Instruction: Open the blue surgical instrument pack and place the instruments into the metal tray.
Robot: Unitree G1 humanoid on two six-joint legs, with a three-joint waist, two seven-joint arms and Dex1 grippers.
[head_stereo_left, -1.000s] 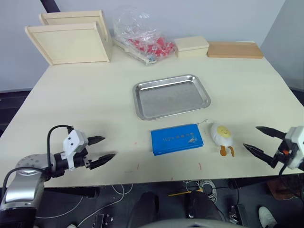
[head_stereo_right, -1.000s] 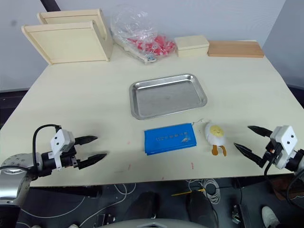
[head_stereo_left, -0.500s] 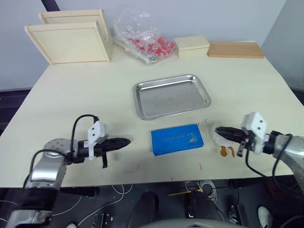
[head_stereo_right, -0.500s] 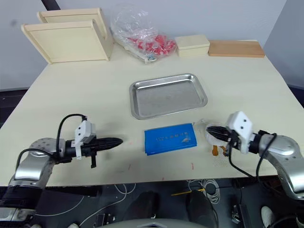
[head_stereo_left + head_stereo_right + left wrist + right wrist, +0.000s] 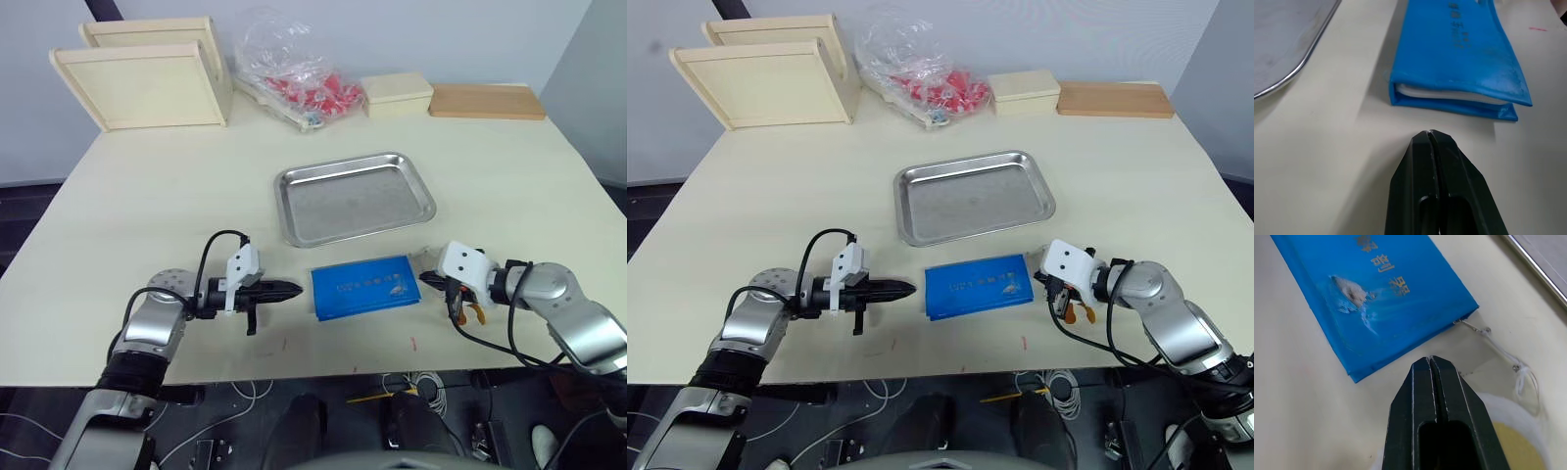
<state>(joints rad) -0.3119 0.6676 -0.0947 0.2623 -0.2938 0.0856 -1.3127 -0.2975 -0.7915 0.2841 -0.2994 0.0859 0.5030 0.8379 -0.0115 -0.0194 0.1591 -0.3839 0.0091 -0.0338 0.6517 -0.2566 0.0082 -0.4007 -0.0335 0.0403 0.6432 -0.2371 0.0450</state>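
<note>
The blue surgical instrument pack (image 5: 362, 287) lies closed and flat near the table's front edge, just in front of the empty metal tray (image 5: 353, 201). The instruments are hidden. My left gripper (image 5: 294, 289) is shut and empty, its tip on the table a little short of the pack's left edge (image 5: 1459, 54). My right gripper (image 5: 424, 278) is also shut and empty. Its tip sits just off the pack's right end (image 5: 1376, 289), above a white and yellow egg toy (image 5: 1513, 431).
At the back stand two pale wooden framed trays (image 5: 142, 86), a clear plastic bag of red items (image 5: 294, 78), a pale box (image 5: 397, 95) and a wooden board (image 5: 485, 101). A thin string (image 5: 1484, 330) runs from the pack's corner to the egg toy.
Both arms have swung inward from the table's sides to the two ends of the pack. Both grippers went from open to shut. The pack and tray have not moved.
</note>
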